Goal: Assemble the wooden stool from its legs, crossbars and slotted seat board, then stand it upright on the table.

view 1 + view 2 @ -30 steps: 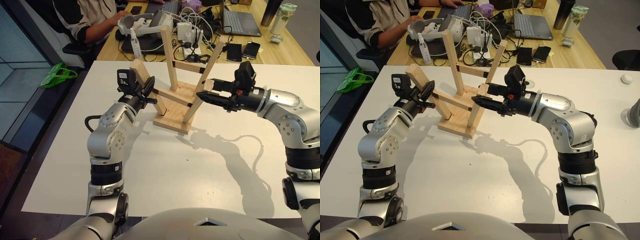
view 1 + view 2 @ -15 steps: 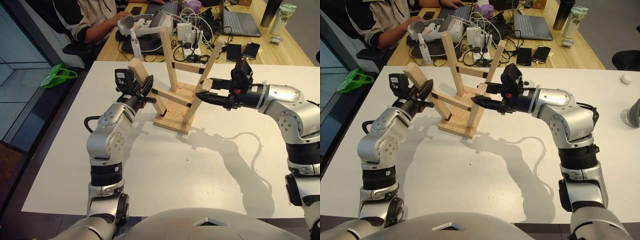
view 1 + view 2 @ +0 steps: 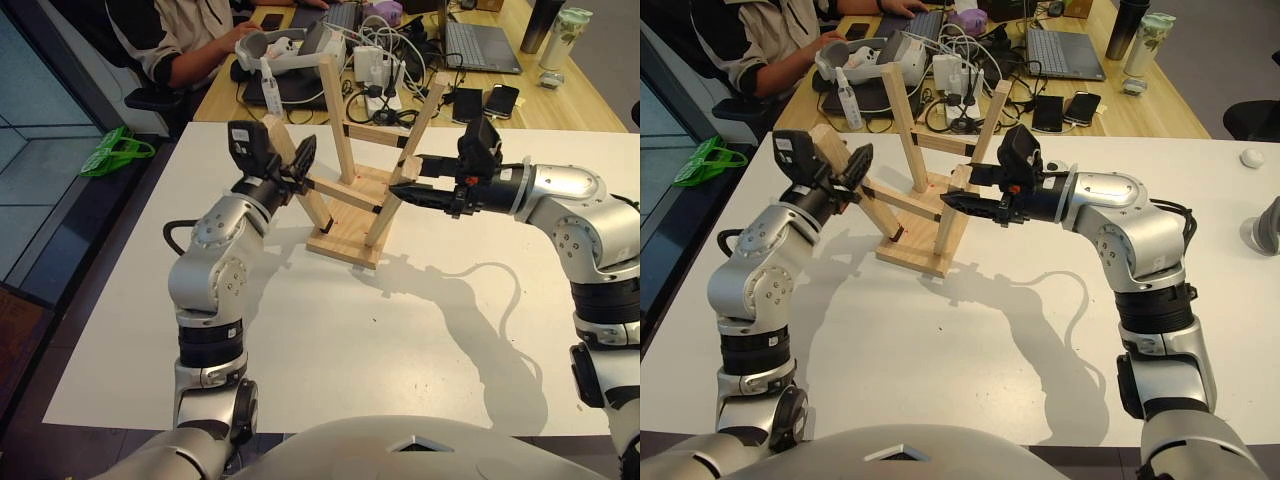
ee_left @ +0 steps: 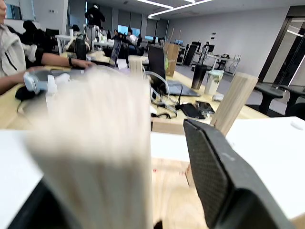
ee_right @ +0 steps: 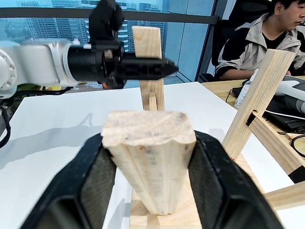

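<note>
Now the left gripper (image 3: 297, 168) has crept up its slanted leg (image 3: 315, 205), away from the seat board (image 3: 345, 245), fingers spread round the wood with one pad clear of it. The right gripper (image 3: 398, 193) stays pinched on the opposite leg (image 5: 150, 157), above the seat board's other side. Meanwhile the stool (image 3: 350, 190) hasn't budged, legs-up on that seat board on the table (image 3: 300, 330), so I'd say the flip upright is still to come.

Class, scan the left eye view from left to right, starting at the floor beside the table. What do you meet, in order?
Green bag → left gripper → seat board → right gripper, shut on a stool leg.
</note>
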You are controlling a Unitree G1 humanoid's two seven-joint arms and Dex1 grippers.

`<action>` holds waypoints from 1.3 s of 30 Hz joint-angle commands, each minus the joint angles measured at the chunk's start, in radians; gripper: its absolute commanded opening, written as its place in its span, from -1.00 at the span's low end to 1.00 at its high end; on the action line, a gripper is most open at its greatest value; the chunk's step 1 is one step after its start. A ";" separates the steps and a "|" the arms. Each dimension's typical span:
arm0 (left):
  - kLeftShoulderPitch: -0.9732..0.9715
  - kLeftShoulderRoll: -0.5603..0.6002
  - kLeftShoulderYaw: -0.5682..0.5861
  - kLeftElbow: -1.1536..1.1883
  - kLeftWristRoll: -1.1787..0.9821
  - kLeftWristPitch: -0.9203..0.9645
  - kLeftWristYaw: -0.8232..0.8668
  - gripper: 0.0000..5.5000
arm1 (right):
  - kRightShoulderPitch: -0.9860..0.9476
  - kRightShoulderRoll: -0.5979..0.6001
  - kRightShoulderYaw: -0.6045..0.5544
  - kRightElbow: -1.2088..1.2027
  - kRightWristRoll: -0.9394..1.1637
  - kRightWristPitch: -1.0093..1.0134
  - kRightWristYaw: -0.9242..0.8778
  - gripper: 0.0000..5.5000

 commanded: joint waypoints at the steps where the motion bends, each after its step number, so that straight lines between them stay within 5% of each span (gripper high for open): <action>1: -0.093 0.056 0.047 -0.068 -0.034 0.051 0.002 -0.10 | 0.020 -0.008 0.011 -0.015 -0.013 0.019 -0.002 -0.24; 14: -0.093 0.028 0.018 0.014 -0.033 0.052 0.014 -0.10 | 0.024 0.008 -0.057 -0.057 0.042 0.061 -0.063 -0.24; 27: -0.137 0.016 -0.061 0.148 0.001 0.006 -0.034 -0.10 | 0.030 -0.027 0.068 -0.043 -0.064 0.012 -0.015 -0.24; 39: -0.187 0.020 -0.039 0.110 -0.001 0.010 -0.021 -0.10 | 0.006 0.001 0.041 -0.010 -0.058 0.007 -0.037 -0.24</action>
